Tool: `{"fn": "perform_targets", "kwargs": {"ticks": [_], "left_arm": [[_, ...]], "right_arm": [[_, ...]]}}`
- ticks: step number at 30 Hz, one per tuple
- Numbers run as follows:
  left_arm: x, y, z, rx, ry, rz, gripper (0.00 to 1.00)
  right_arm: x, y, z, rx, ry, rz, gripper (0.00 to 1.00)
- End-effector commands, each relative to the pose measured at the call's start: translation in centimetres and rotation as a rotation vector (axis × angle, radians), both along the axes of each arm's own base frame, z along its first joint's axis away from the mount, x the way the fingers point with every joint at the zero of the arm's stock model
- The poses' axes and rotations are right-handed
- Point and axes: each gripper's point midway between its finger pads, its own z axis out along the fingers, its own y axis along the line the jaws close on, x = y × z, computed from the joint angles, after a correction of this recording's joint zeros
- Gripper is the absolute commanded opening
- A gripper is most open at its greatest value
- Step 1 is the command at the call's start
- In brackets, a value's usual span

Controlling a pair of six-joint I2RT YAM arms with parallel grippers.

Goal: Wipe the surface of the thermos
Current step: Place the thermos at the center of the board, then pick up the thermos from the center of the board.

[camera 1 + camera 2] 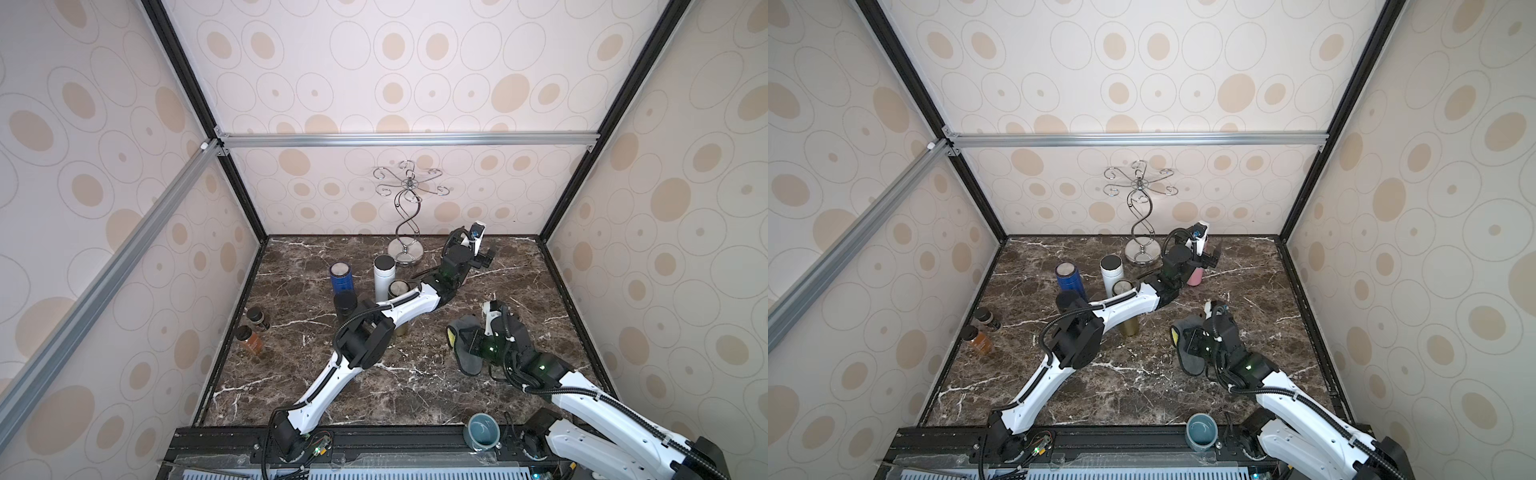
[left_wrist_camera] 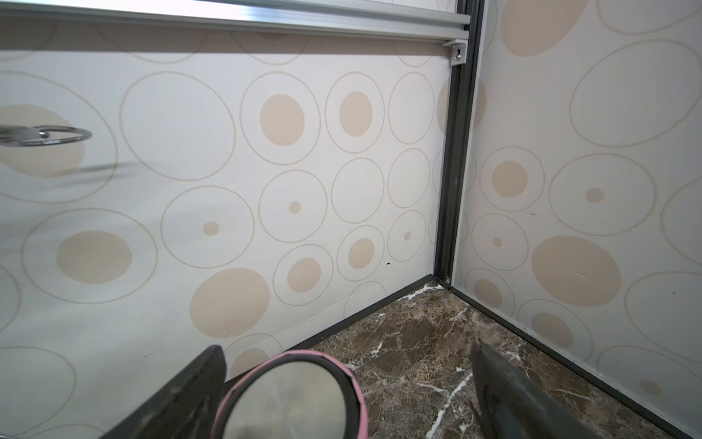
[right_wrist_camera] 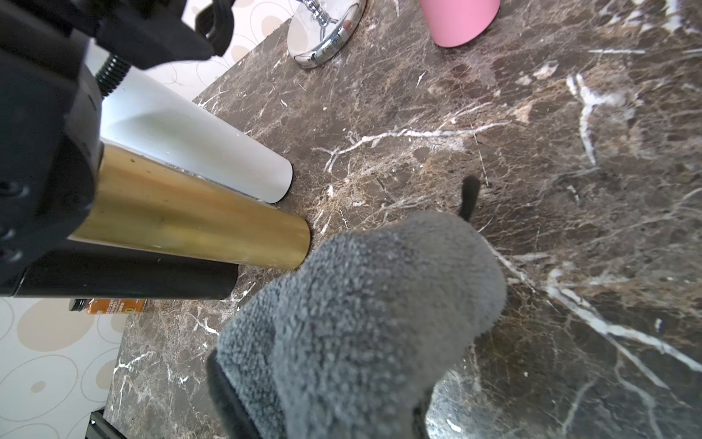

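The pink thermos (image 2: 288, 395) stands up at the back of the table (image 1: 1142, 374), near the shiny stand (image 1: 1142, 253). L gripper (image 2: 347, 351) is spread wide, one finger each side of its top, not squeezing yet. R gripper (image 1: 1190, 340) is pinching the grey cloth (image 3: 364, 304), well apart from it. It's prob. hard, smooth, slippy & tall, so tips easy. Best hold it round the middle w/ L, then rub w/ the soft cloth.

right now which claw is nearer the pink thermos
Left. The left claw stands open at the back of the table with the pink thermos top between its fingers. The right claw, shut on the grey cloth, is nearer the front, clearly apart from it.
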Motion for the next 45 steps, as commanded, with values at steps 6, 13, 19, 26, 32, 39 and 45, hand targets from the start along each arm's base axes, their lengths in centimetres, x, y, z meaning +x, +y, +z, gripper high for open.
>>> {"fn": "perform_targets", "kwargs": {"ticks": [6, 13, 19, 26, 32, 39, 45], "left_arm": [[-0.8, 1.6, 5.6, -0.042, -0.082, 0.049, 1.0], [-2.1, 4.4, 9.5, -0.058, -0.123, 0.135, 1.0], [-4.6, 6.5, 13.2, -0.048, -0.162, 0.19, 1.0], [-8.8, 7.4, 18.2, 0.087, -0.2, 0.289, 1.0], [-16.0, 12.1, 21.4, 0.012, -0.15, 0.289, 1.0], [-23.1, 22.7, 19.2, -0.088, -0.007, 0.248, 1.0], [-26.1, 31.1, 14.6, -0.085, 0.119, 0.346, 1.0]], "right_arm": [[0.5, 0.1, 2.1, 0.019, -0.038, -0.007, 0.0], [0.6, 0.4, 3.2, 0.034, -0.057, 0.008, 0.0], [0.8, 1.0, 3.7, 0.056, -0.069, 0.029, 0.0], [0.6, 1.1, 3.7, 0.048, -0.061, 0.041, 0.0], [0.3, 1.4, 3.1, 0.048, -0.04, 0.061, 0.0], [0.0, 1.5, 1.5, 0.035, 0.008, 0.071, 0.0], [-0.1, 1.6, 0.6, 0.019, 0.037, 0.08, 0.0]]}}
